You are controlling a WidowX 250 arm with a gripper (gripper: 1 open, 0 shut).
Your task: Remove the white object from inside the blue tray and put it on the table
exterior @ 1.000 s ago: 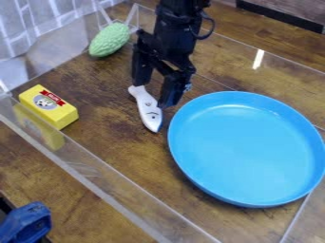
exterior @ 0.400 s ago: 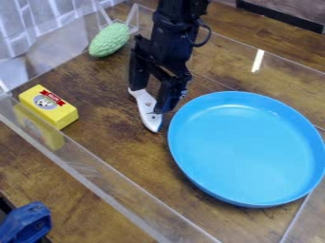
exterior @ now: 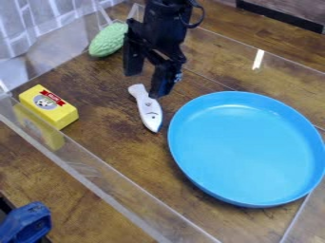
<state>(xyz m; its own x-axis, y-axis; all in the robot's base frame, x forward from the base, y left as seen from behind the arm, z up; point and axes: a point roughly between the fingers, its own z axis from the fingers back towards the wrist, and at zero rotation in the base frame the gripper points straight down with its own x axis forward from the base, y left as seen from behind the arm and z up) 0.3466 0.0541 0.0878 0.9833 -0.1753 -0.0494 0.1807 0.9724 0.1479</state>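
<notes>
The white object, a small tapered fish-like toy, lies flat on the table just left of the blue tray. It is outside the tray's rim, which holds nothing. My gripper hangs straight down above the toy's far end, open, with its black fingers apart and nothing between them. There is a clear gap between the fingertips and the toy.
A green knobbly toy lies at the back left, behind the gripper. A yellow box sits near the left edge. A blue item shows at the bottom left corner. Clear panels stand around the tabletop.
The gripper has risen away from the white object, staying open. The white object has stayed on the table beside the tray.
</notes>
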